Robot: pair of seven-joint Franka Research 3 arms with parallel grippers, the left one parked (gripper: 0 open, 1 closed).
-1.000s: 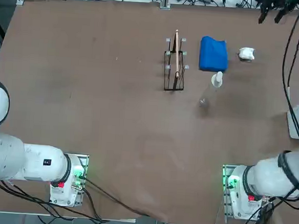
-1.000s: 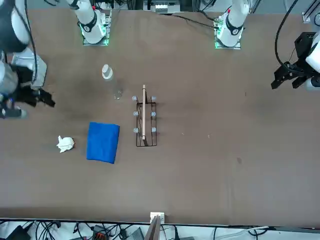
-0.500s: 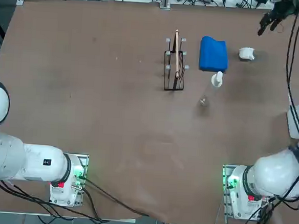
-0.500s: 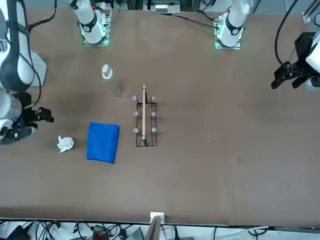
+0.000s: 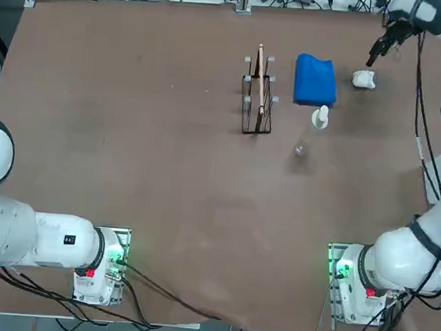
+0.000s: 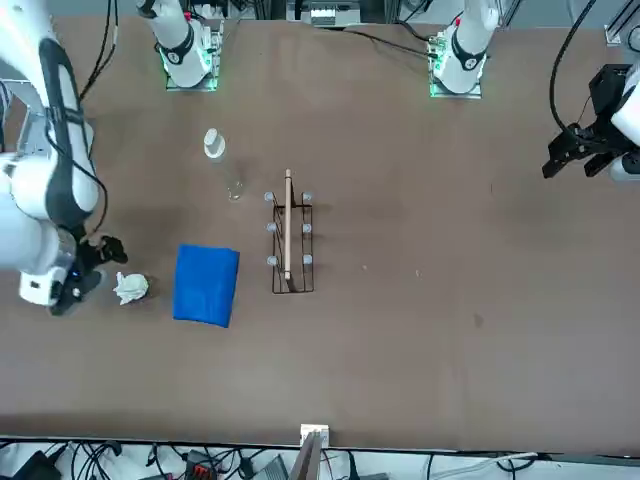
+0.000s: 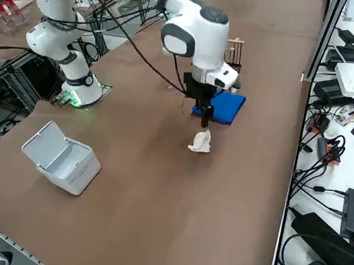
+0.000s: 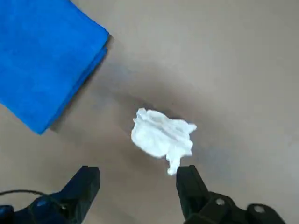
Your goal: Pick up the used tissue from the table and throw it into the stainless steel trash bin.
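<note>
R gripper has come partway down and now hangs just above the tissue, fingers wide apart, nothing held. Tissue lies beside the blue cloth, untouched. Bin well apart. Approach nearly done; descent & grasp next.

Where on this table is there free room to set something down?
Bare table spans everything left of the wire rack. Crowded: rack, blue cloth, small bottle and tissue, with the open right pincer above the tissue.
</note>
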